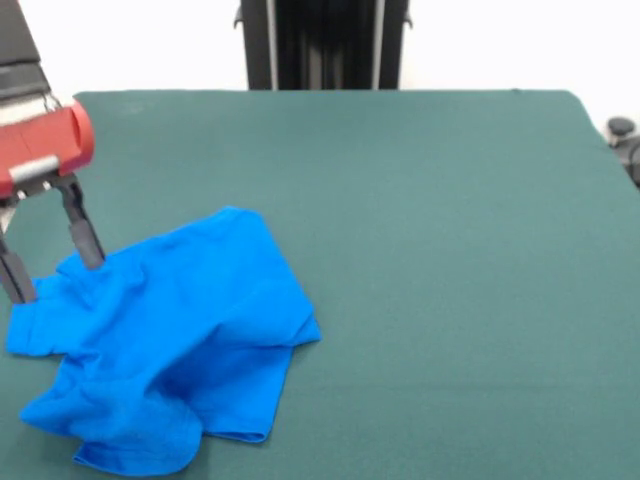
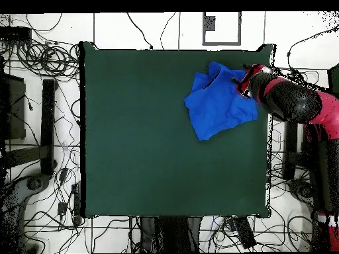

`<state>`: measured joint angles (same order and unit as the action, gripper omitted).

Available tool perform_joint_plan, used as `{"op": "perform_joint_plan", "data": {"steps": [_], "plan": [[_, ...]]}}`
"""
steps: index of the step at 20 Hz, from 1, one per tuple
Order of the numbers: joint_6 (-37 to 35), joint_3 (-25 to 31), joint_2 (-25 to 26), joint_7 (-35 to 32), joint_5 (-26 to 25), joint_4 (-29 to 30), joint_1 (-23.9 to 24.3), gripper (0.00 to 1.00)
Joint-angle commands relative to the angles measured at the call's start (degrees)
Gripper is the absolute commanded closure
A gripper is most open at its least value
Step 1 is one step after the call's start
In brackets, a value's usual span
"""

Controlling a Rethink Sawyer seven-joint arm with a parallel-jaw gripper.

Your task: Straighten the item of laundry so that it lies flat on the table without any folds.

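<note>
The shirt [image 1: 170,340] is lying crumpled on the desk [image 1: 430,250], in the front view toward the lower left, close to the desk's left and near edges. The cloth is folded over itself: one flap is lying doubled across the body, and a sleeve or corner is bunching out at the left side. In the overhead view the shirt [image 2: 217,100] is sitting near the top right corner of the desk [image 2: 145,145], well apart from the open centre.

The gripper [image 1: 50,265] is drawing away above the shirt's upper left edge. Its two dark fingers [image 1: 85,235] are standing apart, one above the cloth's top edge and the other above the left edge, with a fold of blue cloth below them. They are not clamping anything that can be seen.

The step in hand appears to be moving away from the bunched edge. The next move is likely withdrawing the open gripper further. Catching two layers at once would probably drag the fold along instead of releasing it.
</note>
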<state>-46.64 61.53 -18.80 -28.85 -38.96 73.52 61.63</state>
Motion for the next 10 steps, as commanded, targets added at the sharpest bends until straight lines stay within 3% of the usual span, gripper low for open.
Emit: {"op": "perform_joint_plan", "data": {"steps": [1,10], "plan": [[4.7,-8.6,-5.2,-14.8,-1.0,10.8,-3.5,0.0],[8.3,-11.8,-8.0,-16.9,1.3,13.7,-4.8,0.0]]}}
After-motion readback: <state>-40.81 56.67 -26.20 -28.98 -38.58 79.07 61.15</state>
